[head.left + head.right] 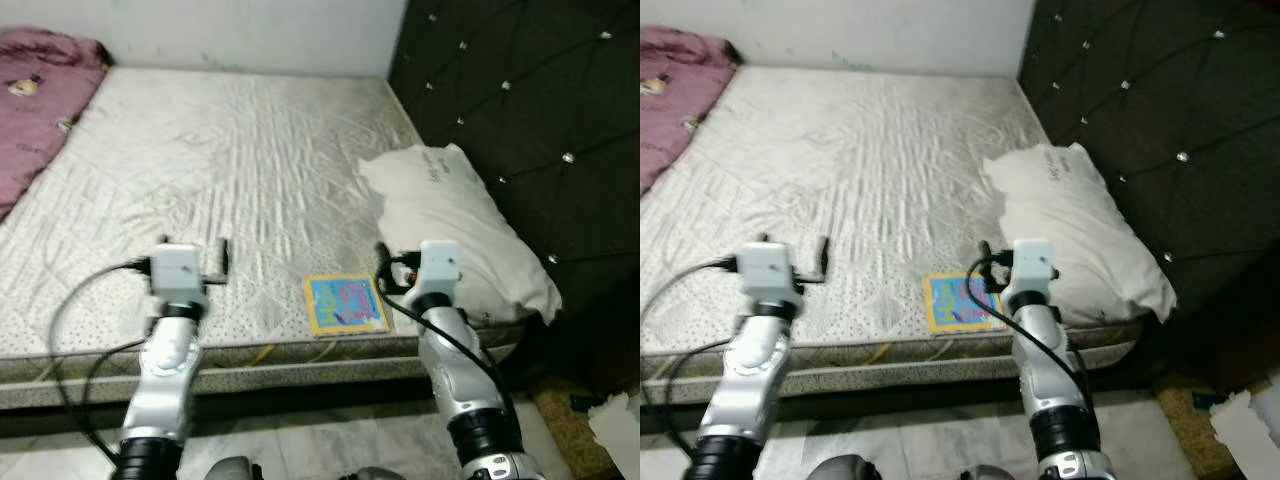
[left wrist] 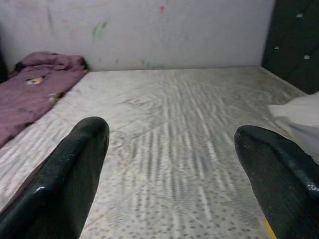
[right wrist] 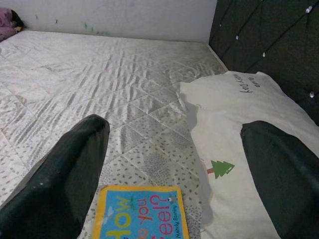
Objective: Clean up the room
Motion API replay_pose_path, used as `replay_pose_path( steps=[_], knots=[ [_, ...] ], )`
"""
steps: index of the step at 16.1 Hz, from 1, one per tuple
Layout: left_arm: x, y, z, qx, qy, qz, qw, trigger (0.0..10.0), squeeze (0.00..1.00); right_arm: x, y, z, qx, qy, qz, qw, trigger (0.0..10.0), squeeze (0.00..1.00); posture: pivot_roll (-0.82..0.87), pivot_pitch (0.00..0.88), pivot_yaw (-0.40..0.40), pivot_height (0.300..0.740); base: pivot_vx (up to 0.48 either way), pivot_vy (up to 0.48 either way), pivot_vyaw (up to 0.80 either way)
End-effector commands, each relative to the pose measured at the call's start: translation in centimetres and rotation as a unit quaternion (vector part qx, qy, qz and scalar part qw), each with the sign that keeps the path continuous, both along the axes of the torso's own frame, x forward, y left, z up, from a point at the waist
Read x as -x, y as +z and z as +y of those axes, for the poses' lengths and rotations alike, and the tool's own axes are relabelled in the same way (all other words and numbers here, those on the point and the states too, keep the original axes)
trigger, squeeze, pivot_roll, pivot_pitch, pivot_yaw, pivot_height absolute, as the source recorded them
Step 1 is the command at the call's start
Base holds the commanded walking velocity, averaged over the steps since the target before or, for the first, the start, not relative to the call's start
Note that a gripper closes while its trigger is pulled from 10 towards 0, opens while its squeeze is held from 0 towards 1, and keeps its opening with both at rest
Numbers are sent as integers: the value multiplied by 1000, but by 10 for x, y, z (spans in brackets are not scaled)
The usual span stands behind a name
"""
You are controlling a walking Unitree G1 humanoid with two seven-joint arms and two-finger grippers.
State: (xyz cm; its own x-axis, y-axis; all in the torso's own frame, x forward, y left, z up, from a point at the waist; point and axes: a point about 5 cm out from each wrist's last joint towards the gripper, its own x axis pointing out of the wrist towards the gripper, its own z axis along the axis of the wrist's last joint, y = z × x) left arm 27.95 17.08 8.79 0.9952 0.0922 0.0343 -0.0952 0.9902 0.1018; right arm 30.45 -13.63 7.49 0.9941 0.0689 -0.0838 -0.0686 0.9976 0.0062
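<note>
bedding on the bed (image 1: 230, 150) is a quilted white mattress cover. a colourful book (image 1: 345, 304) is seen lying flat near the front edge, just beside a white pillow (image 1: 455, 225) set against the dark tufted headboard (image 1: 520, 90). a pink blanket (image 1: 40, 100) is bunched at the far left corner. the left gripper (image 2: 172, 164) and right gripper (image 3: 174, 164) are held above the front edge, fingers spread apart, nothing gripped; the book is framed under the right one.

Book (image 3: 139, 213) cover cut off by the frame edge; pillow (image 1: 455, 225) print too small to read.
</note>
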Motion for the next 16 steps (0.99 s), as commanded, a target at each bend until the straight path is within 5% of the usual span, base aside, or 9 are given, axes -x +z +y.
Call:
replay_pose_path(
  steps=[1,6,16],
  knots=[
    [0,0,-6,4,-5,3,1000,10000,0,-2,4,-7,3,-8,-4,1000,10000,0,38,0,-50,740,0,0,0],
    [0,0,-4,28,-4,1,1000,10000,0,-2,3,-7,5,-6,-3,1000,10000,0,37,0,-52,740,0,68,0],
    [-1,-2,-8,39,-16,9,999,10000,0,-2,2,-7,7,-4,1,1000,10000,0,38,0,-51,740,0,480,0]
  ],
)
